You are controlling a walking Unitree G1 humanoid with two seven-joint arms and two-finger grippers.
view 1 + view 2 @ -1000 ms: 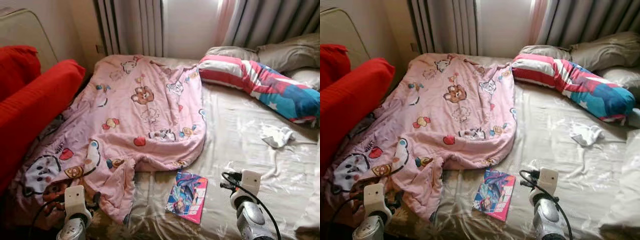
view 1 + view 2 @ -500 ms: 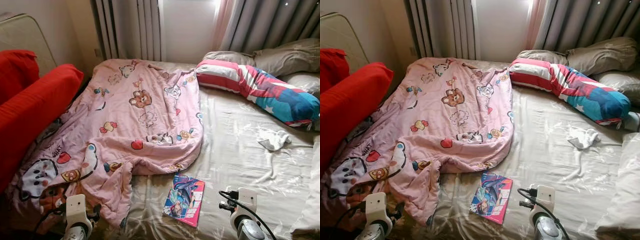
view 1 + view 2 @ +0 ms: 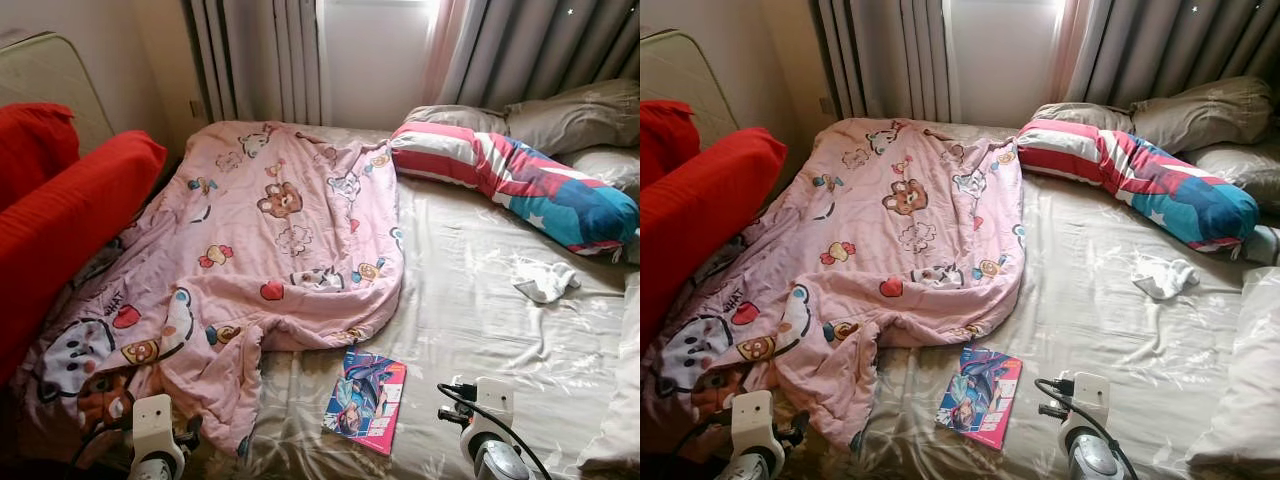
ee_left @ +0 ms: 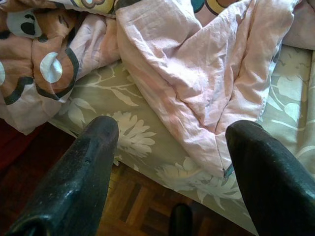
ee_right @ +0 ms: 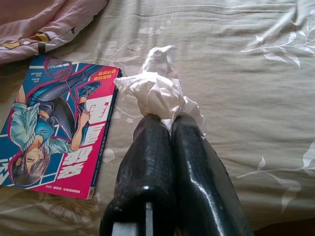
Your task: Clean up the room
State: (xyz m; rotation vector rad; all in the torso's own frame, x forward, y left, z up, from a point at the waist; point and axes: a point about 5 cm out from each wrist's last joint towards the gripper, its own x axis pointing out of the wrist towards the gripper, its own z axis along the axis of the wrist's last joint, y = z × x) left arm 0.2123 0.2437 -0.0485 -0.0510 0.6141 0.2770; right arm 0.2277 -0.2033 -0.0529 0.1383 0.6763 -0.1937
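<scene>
early stage, most of the room still messy. right gripper is clamped on a crumpled white tissue, held above the bed sheet beside the comic book. left gripper has fingers spread wide, empty, at the bed edge by the pink cartoon blanket. left to do: another white wad near the striped pillow, book, rumpled blanket.

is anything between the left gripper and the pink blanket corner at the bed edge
Nothing visible. The left gripper is open above the bed's edge, and the folded corner of the pink cartoon-print blanket lies just ahead on the floral bedsheet, with only bare sheet between them.
</scene>
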